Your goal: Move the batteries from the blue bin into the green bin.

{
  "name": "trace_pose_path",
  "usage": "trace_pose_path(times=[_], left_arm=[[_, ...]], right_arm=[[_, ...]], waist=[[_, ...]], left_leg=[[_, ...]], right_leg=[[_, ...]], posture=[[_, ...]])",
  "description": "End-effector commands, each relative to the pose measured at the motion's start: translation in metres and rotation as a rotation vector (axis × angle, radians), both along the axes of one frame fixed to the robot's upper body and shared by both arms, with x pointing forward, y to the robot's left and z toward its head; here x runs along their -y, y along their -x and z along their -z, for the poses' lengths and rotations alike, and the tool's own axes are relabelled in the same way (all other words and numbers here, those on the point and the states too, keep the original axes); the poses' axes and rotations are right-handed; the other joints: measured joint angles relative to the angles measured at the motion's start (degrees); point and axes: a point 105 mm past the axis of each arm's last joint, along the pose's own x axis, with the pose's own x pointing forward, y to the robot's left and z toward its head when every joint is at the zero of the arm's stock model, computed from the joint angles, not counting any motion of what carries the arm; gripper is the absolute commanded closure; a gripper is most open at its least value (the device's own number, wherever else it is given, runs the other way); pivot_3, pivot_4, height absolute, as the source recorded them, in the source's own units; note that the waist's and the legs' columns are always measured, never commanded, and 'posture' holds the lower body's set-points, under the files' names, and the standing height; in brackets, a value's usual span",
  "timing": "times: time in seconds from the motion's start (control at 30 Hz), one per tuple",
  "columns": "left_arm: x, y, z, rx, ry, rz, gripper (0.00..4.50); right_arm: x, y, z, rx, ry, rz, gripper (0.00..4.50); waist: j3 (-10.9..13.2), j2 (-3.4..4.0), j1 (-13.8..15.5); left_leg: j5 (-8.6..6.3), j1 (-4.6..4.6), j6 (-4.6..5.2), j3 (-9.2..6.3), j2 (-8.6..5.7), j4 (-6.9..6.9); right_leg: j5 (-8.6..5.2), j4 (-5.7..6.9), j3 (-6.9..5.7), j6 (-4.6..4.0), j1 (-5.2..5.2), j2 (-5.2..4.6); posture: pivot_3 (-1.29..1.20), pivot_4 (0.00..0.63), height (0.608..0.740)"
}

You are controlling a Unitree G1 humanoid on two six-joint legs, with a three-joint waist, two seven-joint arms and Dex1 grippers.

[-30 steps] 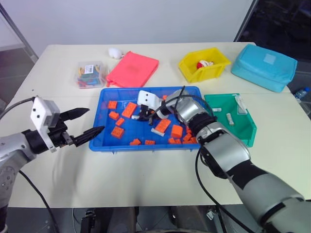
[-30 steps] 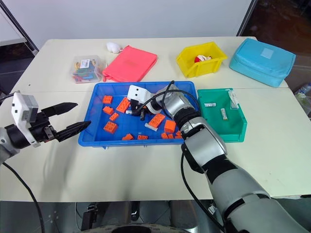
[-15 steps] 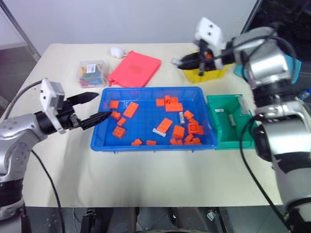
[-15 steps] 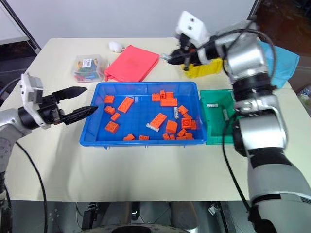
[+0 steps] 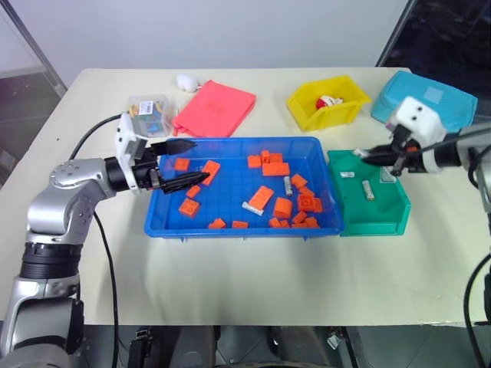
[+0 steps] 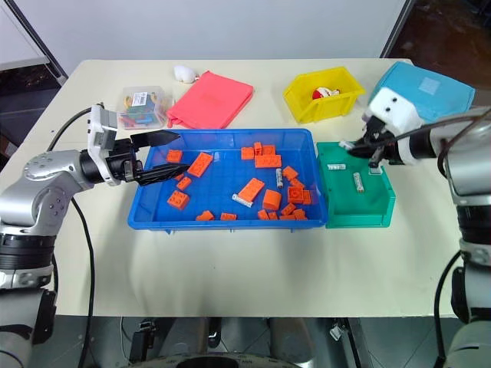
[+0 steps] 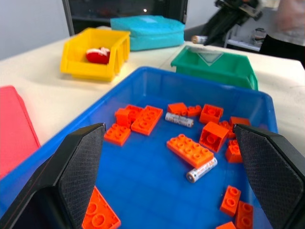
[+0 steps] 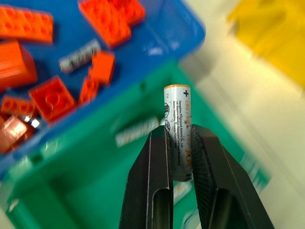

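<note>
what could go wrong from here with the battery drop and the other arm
1. The right gripper pinches the battery by its lower part only, most of it sticking out; it could slip before release.
2. It hangs over the green bin near the wall beside the blue bin; an early release might miss.
3. The open left gripper hovers above orange bricks and may scatter them.

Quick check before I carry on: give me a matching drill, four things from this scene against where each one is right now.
Things:
1. left gripper
2. right gripper
3. red-and-white toy
4. large orange toy brick

Places:
A. in the small yellow plastic bin
B. lying in the shallow blue plastic bin, next to a white-silver battery
C. open, over the blue bin's left end
D. shut on a white-silver cylindrical battery, above the teal-green plastic bin

Pairs: 1-C, 2-D, 3-A, 4-B
</note>
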Motion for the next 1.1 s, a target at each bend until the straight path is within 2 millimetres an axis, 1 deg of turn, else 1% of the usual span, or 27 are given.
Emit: trace_pose_path(times=[0.03,0.17,0.23,0.27,0.3,0.33,0.43,0.47,0.57,0.6,0.67,0.7,0.73,0.8,0.87,0.93,0.97,1.1], left_arm=[[0.005,0.003,-0.011,0.044,-0.001,0.045,0.0],[0.005,0.002,-0.014,0.035,0.02,0.051,0.0],[0.005,0.002,-0.014,0.037,0.015,0.052,0.0],[0.005,0.002,-0.014,0.037,0.013,0.052,0.0],[0.005,0.002,-0.014,0.037,0.011,0.053,0.0],[0.005,0.002,-0.014,0.038,0.009,0.052,0.0],[0.004,0.002,-0.014,0.039,0.006,0.048,0.0],[0.004,0.002,-0.014,0.039,0.005,0.048,0.0],[0.004,0.003,-0.014,0.042,0.002,0.043,0.0],[0.003,0.003,-0.014,0.044,-0.002,0.04,0.0],[0.003,0.004,-0.013,0.045,-0.007,0.036,0.0],[0.002,0.004,-0.013,0.046,-0.009,0.035,0.0],[0.002,0.005,-0.013,0.046,-0.01,0.034,0.0],[0.001,0.006,-0.013,0.046,-0.013,0.029,0.0],[0.0,0.008,-0.013,0.046,-0.013,0.021,0.0],[-0.001,0.009,-0.014,0.047,-0.009,0.011,0.0],[-0.001,0.01,-0.014,0.047,-0.008,0.007,0.0],[0.0,0.013,-0.012,0.047,0.008,-0.014,0.0]], right_arm=[[0.006,0.002,-0.012,0.063,-0.009,0.027,4.44],[0.014,0.003,-0.006,0.052,-0.005,0.04,4.44],[0.019,0.0,-0.007,0.066,0.006,0.057,3.4],[0.021,-0.002,-0.008,0.075,0.011,0.065,3.03],[0.022,-0.003,-0.008,0.081,0.013,0.068,2.52],[0.023,-0.003,-0.01,0.085,0.013,0.068,2.07],[0.021,-0.004,-0.012,0.093,0.016,0.061,0.48],[0.021,-0.004,-0.013,0.095,0.018,0.059,0.06],[0.015,-0.01,-0.028,0.181,0.097,0.003,0.06],[0.008,-0.013,-0.036,0.223,0.111,-0.037,0.06],[-0.011,-0.021,-0.052,0.293,0.118,-0.112,0.06],[-0.024,-0.024,-0.06,0.339,0.139,-0.179,0.06],[-0.032,-0.026,-0.064,0.367,0.155,-0.223,0.06],[-0.059,-0.028,-0.069,0.412,0.177,-0.368,0.06],[-0.087,-0.024,-0.062,0.422,0.213,-0.549,0.06],[-0.108,-0.023,-0.052,0.443,0.271,-0.691,0.06],[-0.114,-0.023,-0.048,0.454,0.292,-0.738,0.06],[-0.144,-0.021,-0.019,0.447,0.373,-0.971,0.06]], waist=[[0.0,0.01,-0.03],[0.0,0.01,0.07],[0.0,0.0,0.06],[0.0,0.01,0.07],[0.0,0.0,0.08],[0.0,0.0,0.08],[0.0,0.0,0.02],[0.0,0.01,0.02],[0.0,0.01,-0.06],[0.0,0.01,-0.1],[0.01,0.01,-0.17],[0.01,0.01,-0.32],[0.01,0.01,-0.37],[0.01,0.01,-0.2],[0.01,0.01,-0.08],[0.0,0.0,-0.01],[0.01,-0.01,0.07],[0.01,-0.01,0.04]], left_leg=[[0.0,0.0,0.0,0.02,0.0,0.01],[0.0,0.0,0.0,-0.02,0.01,0.0],[0.0,0.0,0.0,-0.01,0.01,0.0],[0.0,0.0,0.0,-0.01,0.0,0.01],[0.0,0.0,0.0,-0.01,0.0,0.01],[0.0,0.0,0.0,-0.01,0.0,0.01],[0.0,0.0,0.0,-0.01,0.0,0.01],[0.0,0.0,0.0,-0.01,0.0,0.01],[0.0,0.0,0.0,-0.01,0.0,0.01],[0.0,0.01,0.0,0.0,0.0,0.01],[0.0,0.01,0.0,0.01,0.01,0.0],[0.0,0.02,0.0,0.0,0.02,-0.01],[0.0,0.03,0.0,0.01,0.05,0.0],[0.0,0.03,0.0,-0.02,0.06,-0.02],[0.0,0.03,0.0,-0.02,0.07,-0.02],[0.0,0.02,0.0,-0.03,0.07,-0.01],[0.0,0.01,0.0,-0.03,0.06,0.0],[0.0,-0.03,0.0,-0.02,0.01,0.07]], right_leg=[[0.0,0.0,0.03,0.0,-0.01,0.0],[0.0,0.01,0.01,0.0,-0.01,0.01],[0.0,0.01,0.01,0.0,-0.01,0.01],[0.0,0.01,0.01,0.0,0.0,0.01],[0.0,0.01,0.01,0.0,0.01,-0.01],[0.0,0.01,0.01,0.0,0.01,-0.01],[0.0,0.01,0.01,0.0,0.0,0.0],[0.0,0.01,0.01,0.0,0.0,0.01],[0.0,0.01,0.02,0.0,0.0,0.01],[0.0,0.01,0.02,0.0,0.0,0.01],[0.0,0.01,0.02,0.0,-0.02,0.01],[0.0,0.01,0.02,0.0,-0.02,0.02],[0.0,0.02,0.03,0.01,-0.03,0.06],[0.0,0.02,0.02,0.0,-0.03,0.07],[0.0,0.01,0.02,0.0,-0.02,0.08],[0.0,0.01,0.01,0.0,-0.01,0.08],[0.0,0.01,0.02,0.0,-0.01,0.06],[0.0,0.03,0.01,0.01,0.0,-0.02]], posture=[[0.0,0.15,0.74],[0.0,0.15,0.74],[0.0,0.15,0.74],[0.0,0.15,0.74],[0.0,0.15,0.74],[0.0,0.15,0.74],[0.0,0.15,0.74],[0.0,0.15,0.74],[0.0,0.15,0.74],[0.0,0.15,0.74],[0.0,0.15,0.74],[0.0,0.15,0.74],[0.0,0.15,0.74],[0.0,0.15,0.74],[0.0,0.15,0.74],[0.0,0.15,0.74],[0.0,0.15,0.74],[0.0,0.15,0.74]])
